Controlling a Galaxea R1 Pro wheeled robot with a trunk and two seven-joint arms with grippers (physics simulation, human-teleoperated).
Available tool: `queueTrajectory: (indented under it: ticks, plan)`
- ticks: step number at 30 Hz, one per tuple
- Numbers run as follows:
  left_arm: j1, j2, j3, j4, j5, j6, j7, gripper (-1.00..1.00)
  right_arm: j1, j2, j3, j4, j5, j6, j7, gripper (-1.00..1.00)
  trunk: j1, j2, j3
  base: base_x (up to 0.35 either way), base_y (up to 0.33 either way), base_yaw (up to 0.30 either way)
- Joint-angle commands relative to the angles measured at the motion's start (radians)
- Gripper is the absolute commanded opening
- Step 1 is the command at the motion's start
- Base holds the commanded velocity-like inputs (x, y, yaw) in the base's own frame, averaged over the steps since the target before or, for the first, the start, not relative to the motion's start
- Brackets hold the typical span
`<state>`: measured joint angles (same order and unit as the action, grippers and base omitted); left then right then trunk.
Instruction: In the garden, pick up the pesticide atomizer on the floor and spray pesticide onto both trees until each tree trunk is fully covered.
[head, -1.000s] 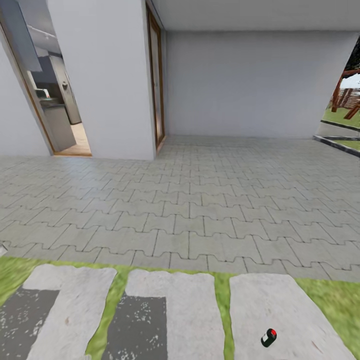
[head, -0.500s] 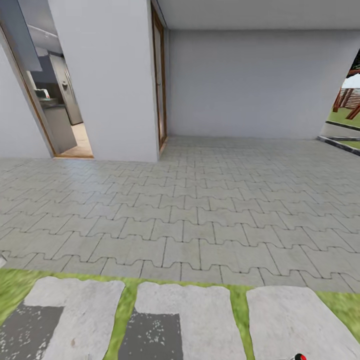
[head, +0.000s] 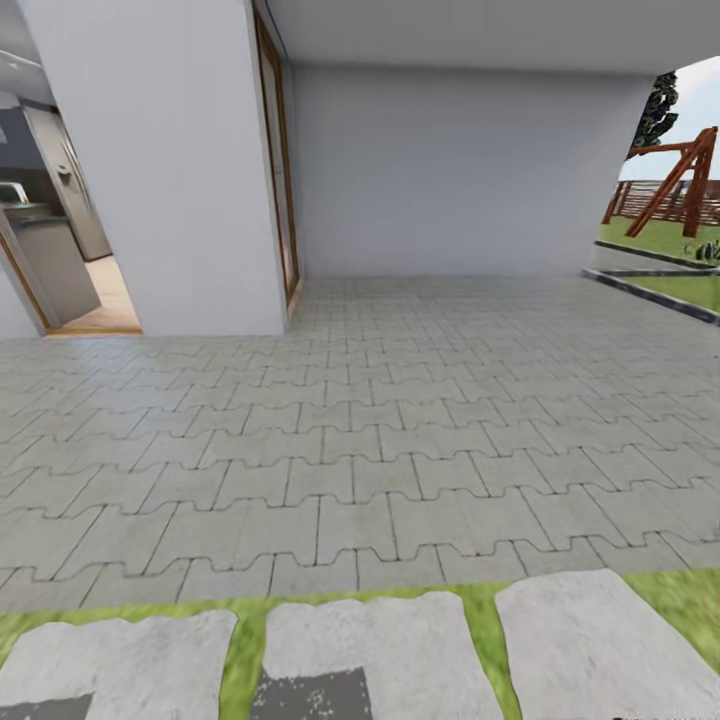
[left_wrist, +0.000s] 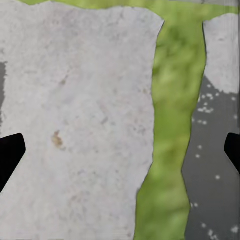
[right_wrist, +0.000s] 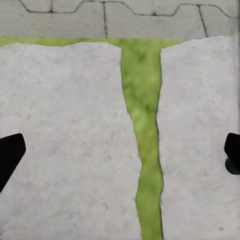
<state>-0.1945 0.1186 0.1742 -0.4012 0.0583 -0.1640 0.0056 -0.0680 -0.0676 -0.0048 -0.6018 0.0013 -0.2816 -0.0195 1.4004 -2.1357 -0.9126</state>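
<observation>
The pesticide atomizer is out of the head view. A small dark green shape (right_wrist: 232, 166) sits on a stepping stone beside one fingertip in the right wrist view; I cannot tell what it is. My left gripper (left_wrist: 120, 155) hangs open over a grey stepping stone (left_wrist: 75, 125) and a grass strip (left_wrist: 170, 125). My right gripper (right_wrist: 120, 155) is open too, above two stones split by a grass seam (right_wrist: 145, 150). Both grippers are empty. A slice of the garden lawn (head: 660, 238) shows at the far right. No mottled tree trunk is in view.
Grey interlocking pavers (head: 380, 420) spread ahead under a roof, closed by a white wall (head: 450, 170). A doorway (head: 60, 250) opens into a kitchen at the left. A wooden swing frame (head: 672, 185) and slat fence (head: 700, 205) stand far right. Stepping stones (head: 590, 650) line the near edge.
The camera has moved: the picture has shifted, showing more of the garden at the right. The dark bottle with the red cap slid out at the bottom right edge.
</observation>
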Motion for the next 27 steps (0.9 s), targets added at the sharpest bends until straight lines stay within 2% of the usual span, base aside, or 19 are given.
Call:
queueTrajectory:
  ticks: [1, 27]
  plan:
    - [0.0, 0.0, -0.001, 0.001, 0.006, -0.003, 0.001, 1.0, 0.0, 0.0, 0.0, 0.0, 0.0, -0.003, -0.002, 1.0, 0.0, 0.0, -0.001, 0.241, 0.248, -0.297]
    - [0.0, 0.001, -0.001, 0.001, 0.006, -0.003, 0.001, 1.0, 0.0, -0.001, 0.0, 0.0, 0.0, -0.003, -0.002, 1.0, 0.0, 0.0, -0.001, 0.245, 0.247, -0.298]
